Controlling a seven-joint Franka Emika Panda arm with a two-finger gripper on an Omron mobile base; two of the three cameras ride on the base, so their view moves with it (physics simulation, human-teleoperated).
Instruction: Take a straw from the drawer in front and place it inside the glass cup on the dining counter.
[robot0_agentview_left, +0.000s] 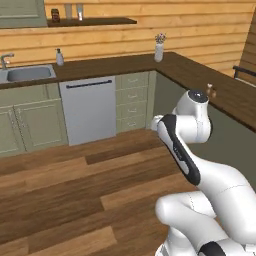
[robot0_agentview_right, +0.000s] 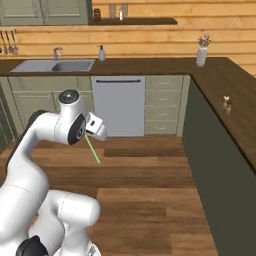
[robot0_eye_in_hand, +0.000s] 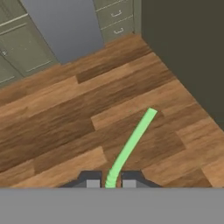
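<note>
My gripper is shut on the bent end of the thin light-green straw, held in the air above the wooden floor. In the hand view the straw runs up and to the right from between the two dark fingertips of the gripper. The dining counter, a dark-brown slab on a dark green base, runs along the right; it also shows in the left base view. The glass cup and the drawer are out of view.
A small brown-and-white item stands on the dining counter. Behind are a grey dishwasher, a stack of shut narrow drawers, a sink and a white vase. Wooden floor lies ahead.
</note>
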